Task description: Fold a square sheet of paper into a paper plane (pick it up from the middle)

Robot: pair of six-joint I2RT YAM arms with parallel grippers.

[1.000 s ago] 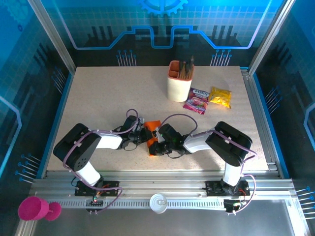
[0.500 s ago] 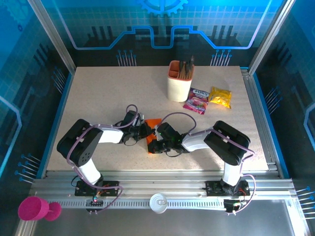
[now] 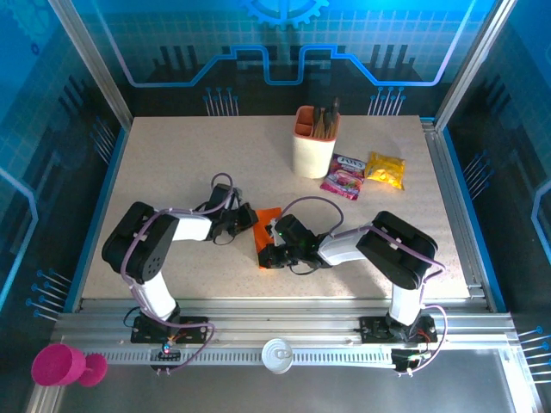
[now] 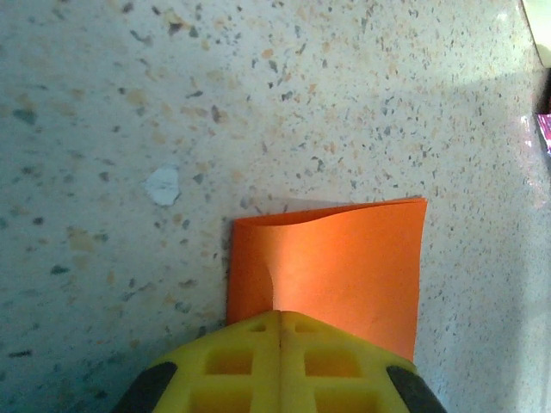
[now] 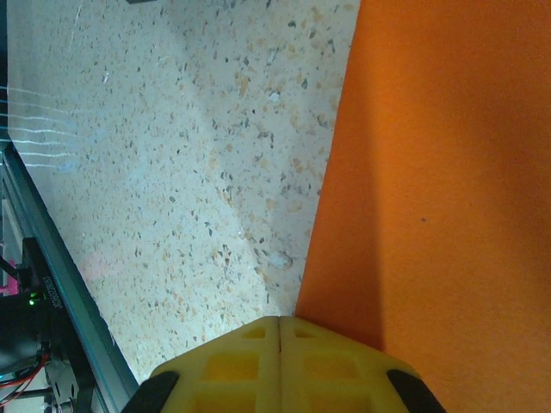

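The paper [image 3: 269,217] lies on the desk [image 3: 172,163] in the lower middle of the top view, already creased smaller than a square, so we judge an early fold to be in hand and the dart shape not yet begun. In the left wrist view the paper [image 4: 344,258] sits in the lower centre, its far edge bowed a little off the desk. A short pucker runs down into the left gripper [image 4: 280,331], whose jaws are pressed together and seem to pinch the sheet there. From above, that gripper [image 3: 249,222] is at the sheet's left edge.

The right gripper [image 3: 269,255] is at the sheet's lower end. In its own view the paper [image 5: 448,172] takes the right half, and the gripper [image 5: 280,331] has its jaws pressed together at the paper's edge. We cannot tell whether they pinch it or only bear on it.

Next, we judge, one arm must pin the sheet while the other carries its edge over squarely and presses the crease flat.
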